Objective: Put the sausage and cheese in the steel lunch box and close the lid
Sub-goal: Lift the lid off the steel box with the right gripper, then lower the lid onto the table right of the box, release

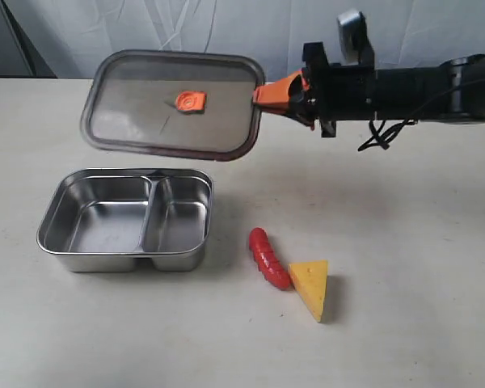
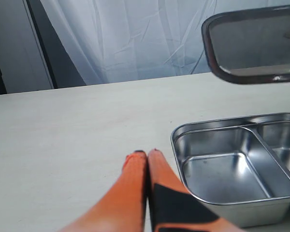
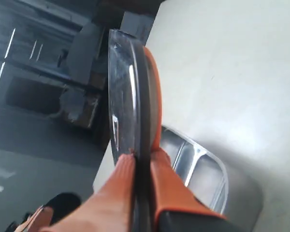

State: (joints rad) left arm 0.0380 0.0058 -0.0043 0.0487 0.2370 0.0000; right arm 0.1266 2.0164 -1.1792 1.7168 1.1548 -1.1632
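The steel lunch box (image 1: 126, 219) sits open on the table, both compartments empty; it also shows in the left wrist view (image 2: 241, 164) and the right wrist view (image 3: 198, 166). The dark lid (image 1: 174, 103) hangs in the air above and behind the box, and my right gripper (image 1: 263, 94) is shut on its right edge. Seen edge-on, the lid (image 3: 135, 106) runs between the orange fingers (image 3: 164, 181). The red sausage (image 1: 268, 258) and the yellow cheese (image 1: 310, 287) lie touching, to the right of the box. My left gripper (image 2: 146, 153) is shut on nothing, well above the table beside the box.
A pale wrinkled curtain (image 1: 226, 28) backs the table. Bare tabletop (image 1: 404, 242) stretches to the right of the cheese and in front of the box. A black cable (image 1: 380, 136) dangles under the right arm.
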